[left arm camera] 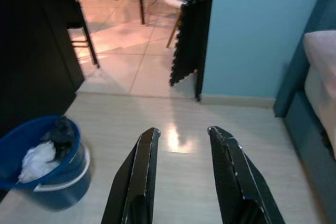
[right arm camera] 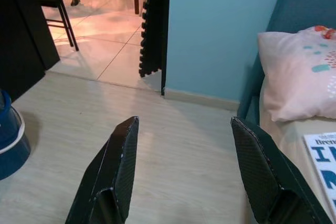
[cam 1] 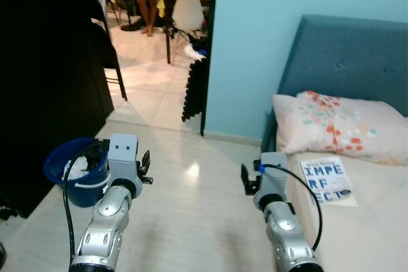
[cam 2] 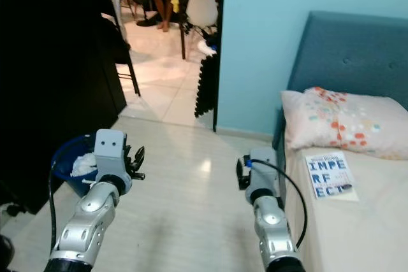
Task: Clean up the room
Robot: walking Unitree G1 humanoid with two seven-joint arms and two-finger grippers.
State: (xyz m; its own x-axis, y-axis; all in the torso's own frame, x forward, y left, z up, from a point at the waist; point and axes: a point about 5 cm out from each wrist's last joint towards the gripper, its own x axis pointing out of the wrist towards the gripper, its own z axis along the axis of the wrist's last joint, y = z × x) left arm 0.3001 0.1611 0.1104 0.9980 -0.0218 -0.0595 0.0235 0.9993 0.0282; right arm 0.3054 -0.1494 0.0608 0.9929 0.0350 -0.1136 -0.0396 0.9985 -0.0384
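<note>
Glossy pale floor (cam 1: 191, 208), blue plastic bucket (left arm camera: 37, 166), soft cloth pillow (cam 1: 338, 125), paper book (cam 1: 326, 180), matt wall (cam 1: 255, 42)

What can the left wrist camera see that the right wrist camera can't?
Left wrist camera: the white rubbish inside the blue bucket, past the open left hand. Right wrist camera: the spotted pillow and the book, past the open right hand. Both: the blue wall, pale floor and black mat.
</note>
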